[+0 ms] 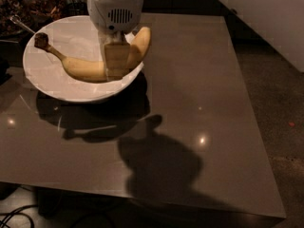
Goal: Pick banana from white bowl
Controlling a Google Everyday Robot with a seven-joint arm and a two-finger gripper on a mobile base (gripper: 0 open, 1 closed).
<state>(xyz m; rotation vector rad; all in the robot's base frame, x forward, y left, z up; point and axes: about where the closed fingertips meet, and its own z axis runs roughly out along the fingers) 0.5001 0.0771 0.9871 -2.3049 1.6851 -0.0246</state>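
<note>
While my gripper (pixel 116 74) is closed on the banana (pixel 81 70) near its middle, holding it over the white bowl (pixel 54 88), I judge the lift is in hand and needs a steady, straight rise.

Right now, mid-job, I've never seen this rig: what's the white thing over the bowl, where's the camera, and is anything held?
One camera looks down on a dark table. The white cylinder at the top is the robot arm's wrist; under it is the gripper, two fingers that close like tongs. It hangs over the white bowl at the table's far left, apparently shut on the middle of the banana. The banana's blunt end pokes past the bowl's rim, so it looks lifted.
</note>
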